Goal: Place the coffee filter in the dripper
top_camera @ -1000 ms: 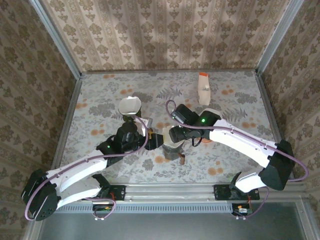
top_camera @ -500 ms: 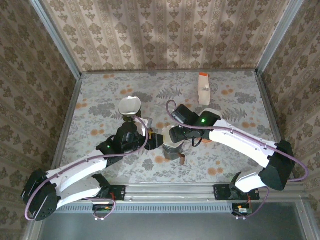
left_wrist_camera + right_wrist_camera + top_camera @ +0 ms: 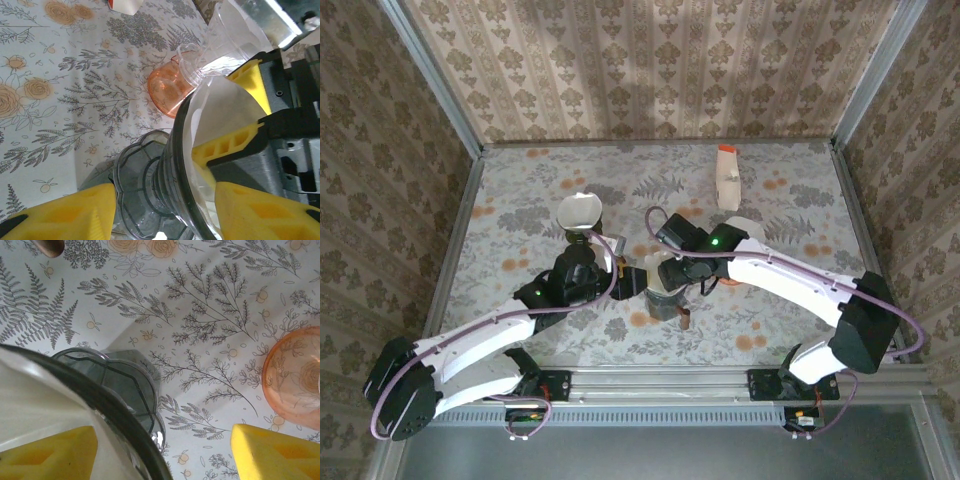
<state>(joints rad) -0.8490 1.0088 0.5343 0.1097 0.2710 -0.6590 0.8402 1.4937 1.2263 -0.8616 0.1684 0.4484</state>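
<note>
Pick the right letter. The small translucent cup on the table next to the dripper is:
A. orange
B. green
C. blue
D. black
A: the cup just past the dripper is see-through orange in the left wrist view, and it has the same orange tint in the right wrist view.
</note>
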